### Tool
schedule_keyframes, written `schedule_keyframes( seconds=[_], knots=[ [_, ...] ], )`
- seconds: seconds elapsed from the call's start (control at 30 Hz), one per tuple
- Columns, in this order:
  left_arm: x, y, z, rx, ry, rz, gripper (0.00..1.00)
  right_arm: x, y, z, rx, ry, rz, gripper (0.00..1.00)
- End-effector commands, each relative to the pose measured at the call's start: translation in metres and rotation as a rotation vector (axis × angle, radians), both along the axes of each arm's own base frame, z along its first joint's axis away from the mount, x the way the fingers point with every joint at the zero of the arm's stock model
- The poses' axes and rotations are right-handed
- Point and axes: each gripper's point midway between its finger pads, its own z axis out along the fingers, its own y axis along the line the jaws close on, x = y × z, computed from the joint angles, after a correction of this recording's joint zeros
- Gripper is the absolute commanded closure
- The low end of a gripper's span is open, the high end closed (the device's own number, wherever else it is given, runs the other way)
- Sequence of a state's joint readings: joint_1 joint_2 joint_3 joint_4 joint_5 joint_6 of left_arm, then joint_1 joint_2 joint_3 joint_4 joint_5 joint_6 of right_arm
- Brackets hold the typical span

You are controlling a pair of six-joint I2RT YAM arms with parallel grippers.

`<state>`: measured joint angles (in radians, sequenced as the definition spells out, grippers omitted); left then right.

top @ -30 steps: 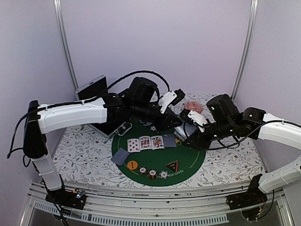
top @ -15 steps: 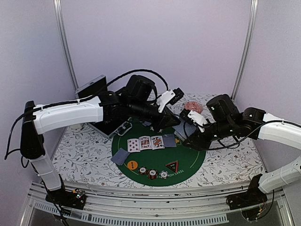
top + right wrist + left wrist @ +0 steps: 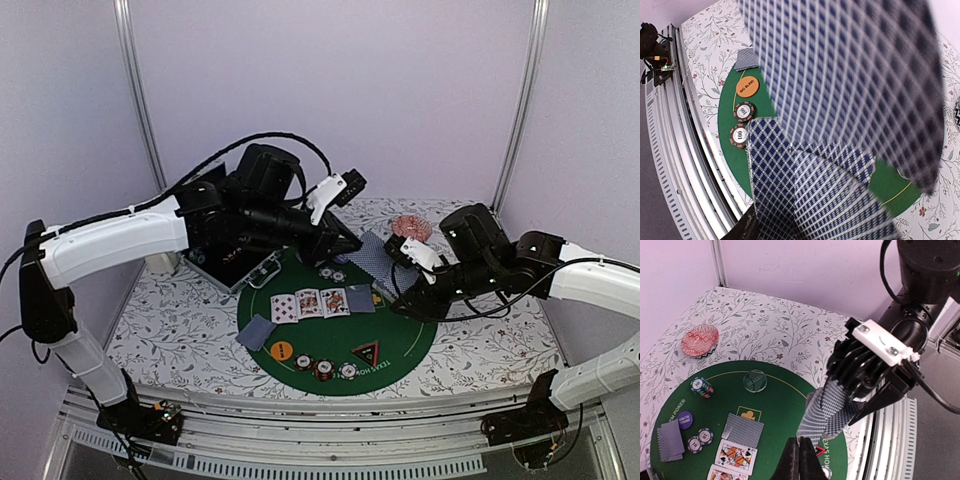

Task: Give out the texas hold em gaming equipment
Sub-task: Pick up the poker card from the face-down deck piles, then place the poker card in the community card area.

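L gripper has lifted back, pinched shut on a card off the deck that R gripper is clutching just ahead, so next deal's coming imo.

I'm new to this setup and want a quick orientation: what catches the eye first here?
Above the far right of the round green poker mat, the right gripper holds a fanned deck of blue-grey-backed cards, and the left gripper pinches one card at the fan's edge. Three face-up cards lie in a row at the mat's centre, with striped chips by its near edge.
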<state>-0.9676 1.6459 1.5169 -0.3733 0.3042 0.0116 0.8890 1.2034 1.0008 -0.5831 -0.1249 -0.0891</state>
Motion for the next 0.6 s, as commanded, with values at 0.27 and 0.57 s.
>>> schedule_keyframes(
  seconds=[0.27,0.57],
  knots=[
    [0.079,0.069,-0.02,0.162,-0.071,0.265,1.0,0.002,-0.006,0.005,0.012,-0.014,-0.036,0.52],
    [0.1,0.004,-0.1,0.293,0.026,0.067,1.0,-0.003,-0.009,0.008,0.006,-0.003,-0.025,0.52]
  ],
)
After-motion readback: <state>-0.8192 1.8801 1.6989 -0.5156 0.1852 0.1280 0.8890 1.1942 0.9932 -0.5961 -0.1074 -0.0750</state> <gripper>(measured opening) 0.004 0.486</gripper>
